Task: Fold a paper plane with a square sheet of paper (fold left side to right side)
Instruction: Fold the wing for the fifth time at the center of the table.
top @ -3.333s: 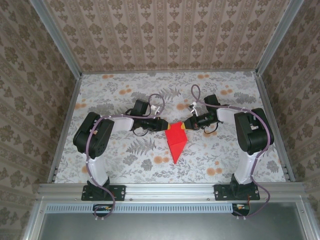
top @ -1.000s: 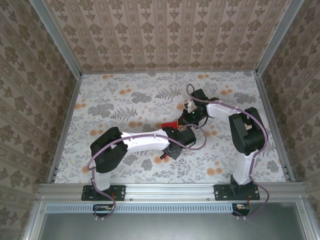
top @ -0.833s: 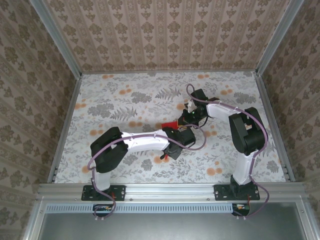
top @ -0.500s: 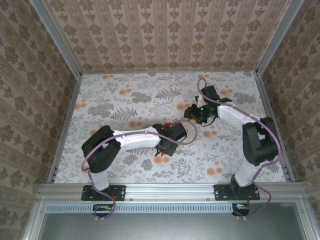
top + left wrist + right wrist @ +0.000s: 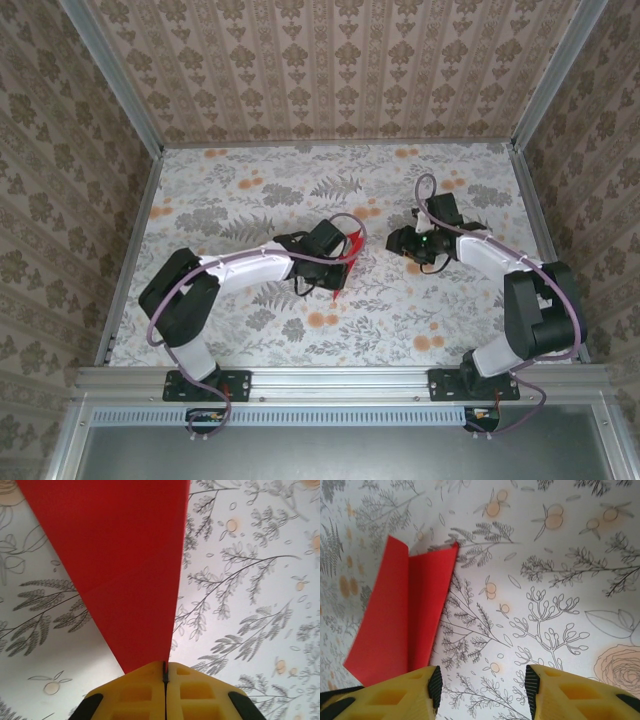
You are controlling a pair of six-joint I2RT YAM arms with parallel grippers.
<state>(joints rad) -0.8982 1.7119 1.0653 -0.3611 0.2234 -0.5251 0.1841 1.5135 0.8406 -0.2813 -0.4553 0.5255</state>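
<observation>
The square sheet of paper (image 5: 125, 555) is bright red and folded double into a narrow, pointed paper plane shape with a centre crease. My left gripper (image 5: 165, 666) is shut on its narrow end, and the paper widens away from the yellow fingers. From above, the red paper (image 5: 352, 245) sticks out beside my left gripper (image 5: 340, 262) near the table's middle. My right gripper (image 5: 481, 685) stands open over bare tabletop. The folded paper (image 5: 405, 620) lies just left of its left finger, two layers slightly parted. From above, my right gripper (image 5: 393, 240) is a short way right of the paper.
The flower-patterned tabletop (image 5: 250, 190) is fenced by aluminium rails (image 5: 130, 250) and patterned walls on three sides. Both arm bases (image 5: 205, 383) sit at the near edge. A purple cable loops above each wrist.
My right gripper has let go of the paper, opened and drawn back to the right. My left gripper has tightened on the paper and moved toward the front.
</observation>
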